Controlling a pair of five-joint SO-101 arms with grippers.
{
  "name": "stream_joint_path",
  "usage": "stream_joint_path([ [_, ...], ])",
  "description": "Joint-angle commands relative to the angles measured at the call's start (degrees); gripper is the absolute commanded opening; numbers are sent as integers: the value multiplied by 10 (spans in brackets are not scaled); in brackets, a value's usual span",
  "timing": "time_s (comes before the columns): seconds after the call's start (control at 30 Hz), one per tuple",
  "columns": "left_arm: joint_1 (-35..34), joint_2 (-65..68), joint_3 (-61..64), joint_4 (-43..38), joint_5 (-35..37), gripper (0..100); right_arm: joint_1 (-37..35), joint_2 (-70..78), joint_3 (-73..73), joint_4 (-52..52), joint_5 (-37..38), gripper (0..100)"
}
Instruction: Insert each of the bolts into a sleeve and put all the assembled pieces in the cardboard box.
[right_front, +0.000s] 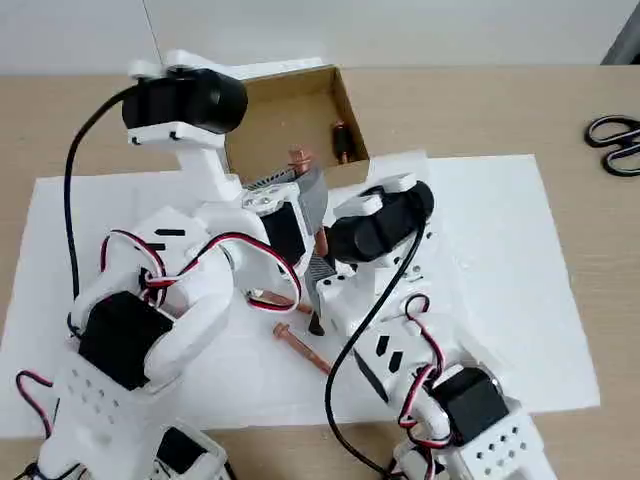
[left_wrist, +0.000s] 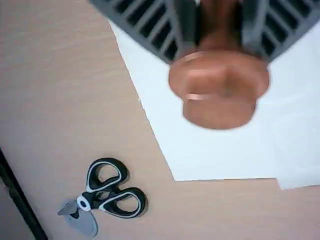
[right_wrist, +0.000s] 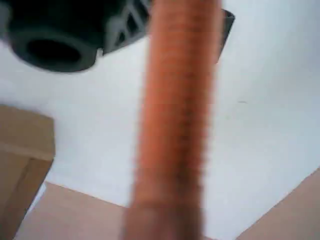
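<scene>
The left gripper (right_front: 300, 188) is clamped on a copper-coloured piece (left_wrist: 218, 85) with a round flange and a stubby end (bolt head or sleeve end, hard to say), pinched between dark ribbed jaws just near of the cardboard box (right_front: 262, 128). The right gripper (right_front: 320, 265) sits close beside it, closed on a black sleeve. One copper assembly (right_front: 342, 141) lies inside the box against its right wall. Two loose bolts (right_front: 300, 346) rest on the white paper sheet (right_front: 500, 260) between the arms' bases, partly hidden by the white plastic links and looping red and black wires. Black-handled scissors (left_wrist: 107, 195) lie on the bare wooden table (right_front: 500, 110), far right.
</scene>
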Motion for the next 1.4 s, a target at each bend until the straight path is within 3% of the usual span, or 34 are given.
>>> stream_joint_path([
  [0.0,-18,-10,7,-24,-1,6,-2,-10,-6,0,-5,2],
  [0.43,-26,-11,79,-123,-17,6,-2,-93,-6,67,-6,2],
  [1.37,5,-11,119,-136,-13,6,-2,-90,-2,41,-7,2],
])
